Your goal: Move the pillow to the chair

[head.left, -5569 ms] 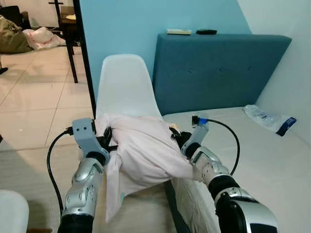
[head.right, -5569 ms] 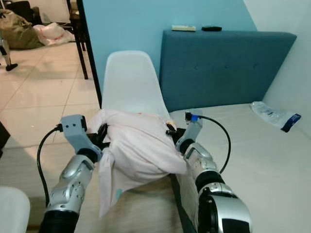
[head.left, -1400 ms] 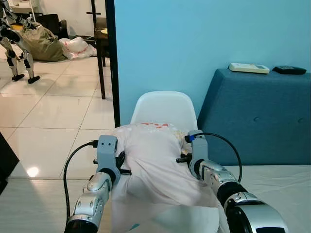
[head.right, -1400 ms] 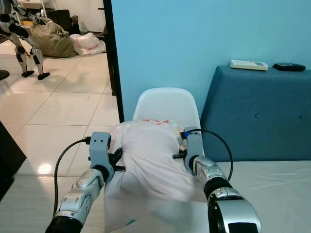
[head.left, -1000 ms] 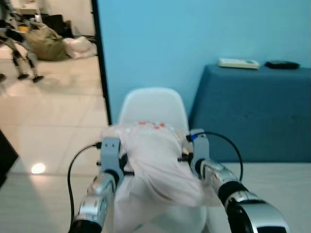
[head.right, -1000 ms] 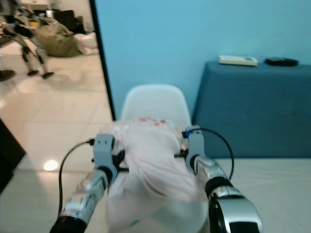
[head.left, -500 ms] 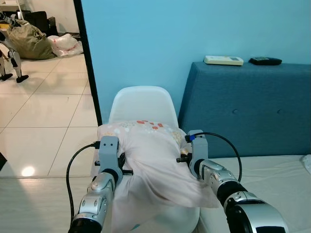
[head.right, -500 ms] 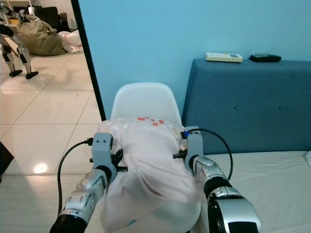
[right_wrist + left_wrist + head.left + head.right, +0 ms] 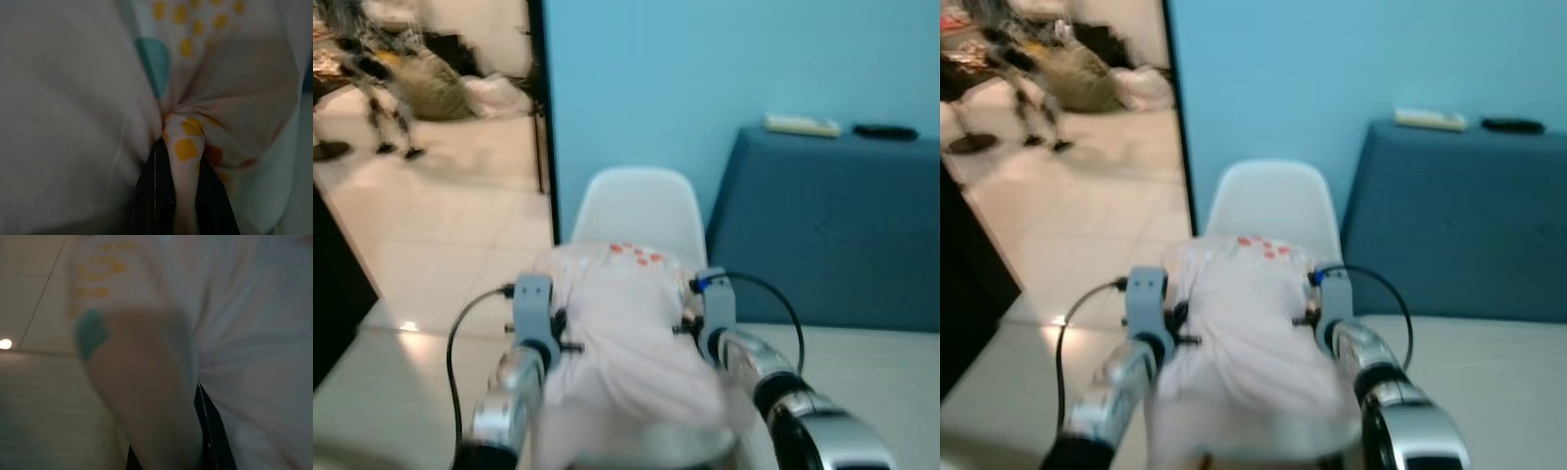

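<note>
So the robot's got the pillow [image 9: 625, 323] held up between both arms, right in front of its chest and over the seat of the white chair [image 9: 641, 211]. It's a pale pinkish-white pillow with little red-orange spots near its far edge, and that far edge sits over the back of the chair seat while the near part sags down toward the robot. I can't really tell if any of it is resting on the seat yet, everything's a bit blurry.

The left gripper [image 9: 558, 328] is pressed into the pillow's left side. In its wrist view the fabric bunches over one black finger [image 9: 212, 431], so it looks clamped on the cloth. The right gripper [image 9: 690, 315] is on the pillow's right side, and its wrist view is clearer: the two black fingers [image 9: 154, 196] are pinched together on a fold of the cover with yellow squares and a teal patch on it.

The chair stands against a light blue wall [image 9: 705, 69], with the end of a dark blue upholstered headboard [image 9: 832, 230] just beside it on the right. Two small things lie on top of the headboard, a pale one [image 9: 801, 125] and a dark one [image 9: 884, 130], too blurry to name. White bedding [image 9: 862, 367] runs along the headboard's base. Off to the left there's tiled floor [image 9: 440, 225] past a dark door frame [image 9: 543, 108].
</note>
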Tool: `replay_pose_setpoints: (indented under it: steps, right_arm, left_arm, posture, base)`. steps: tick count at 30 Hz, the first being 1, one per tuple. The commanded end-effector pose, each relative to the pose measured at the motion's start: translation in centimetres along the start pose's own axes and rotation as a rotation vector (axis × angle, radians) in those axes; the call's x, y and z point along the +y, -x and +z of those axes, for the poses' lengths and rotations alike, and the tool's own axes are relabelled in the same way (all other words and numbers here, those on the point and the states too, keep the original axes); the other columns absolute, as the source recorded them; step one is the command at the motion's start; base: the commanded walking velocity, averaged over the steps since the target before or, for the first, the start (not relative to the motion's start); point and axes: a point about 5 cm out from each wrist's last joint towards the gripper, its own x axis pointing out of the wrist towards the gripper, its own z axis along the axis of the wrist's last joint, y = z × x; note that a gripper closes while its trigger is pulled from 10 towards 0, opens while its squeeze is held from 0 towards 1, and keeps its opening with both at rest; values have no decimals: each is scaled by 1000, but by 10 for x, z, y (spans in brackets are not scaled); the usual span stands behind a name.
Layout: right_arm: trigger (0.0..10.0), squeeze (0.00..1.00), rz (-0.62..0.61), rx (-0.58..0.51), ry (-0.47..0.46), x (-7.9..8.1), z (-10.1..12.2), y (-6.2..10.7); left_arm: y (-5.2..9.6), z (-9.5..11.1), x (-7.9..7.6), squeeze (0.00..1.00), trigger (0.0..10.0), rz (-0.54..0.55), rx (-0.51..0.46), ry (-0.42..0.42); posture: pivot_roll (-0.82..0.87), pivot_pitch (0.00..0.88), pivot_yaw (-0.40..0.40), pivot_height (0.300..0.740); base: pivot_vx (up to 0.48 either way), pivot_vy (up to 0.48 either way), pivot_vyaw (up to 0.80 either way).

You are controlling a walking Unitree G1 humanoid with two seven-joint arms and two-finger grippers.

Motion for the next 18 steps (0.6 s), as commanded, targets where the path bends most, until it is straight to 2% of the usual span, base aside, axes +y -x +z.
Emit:
replay_pose_setpoints:
  steps: [1,7,12,14,18]
  right_arm:
    - [10000,0,3,3,14,-1,1,0]
    - [10000,0,5,6,14,-1,0,0]
    - [10000,0,9,8,15,0,-1,0]
    - [10000,0,11,16,18,1,-4,0]
    - [10000,0,6,32,21,1,-8,0]
  left_arm:
    - [-2,4,-7,0,10000,-28,-14,-5]
    - [-1,2,-7,0,10000,-41,-9,-2]
    - [0,0,-5,0,10000,-26,5,-11]
    - [-1,-1,-1,0,10000,13,11,-6]
    - [-2,-4,-1,0,10000,21,33,-22]
  posture:
    - [110,0,-70,735]
    - [109,0,-71,735]
    - [108,0,-70,735]
    - [109,0,-71,735]
    - [109,2,-72,735]
  base:
    - [0,0,0]
    - [0,0,0]
    - [0,-472,0]
    - [0,0,0]
    - [0,0,0]
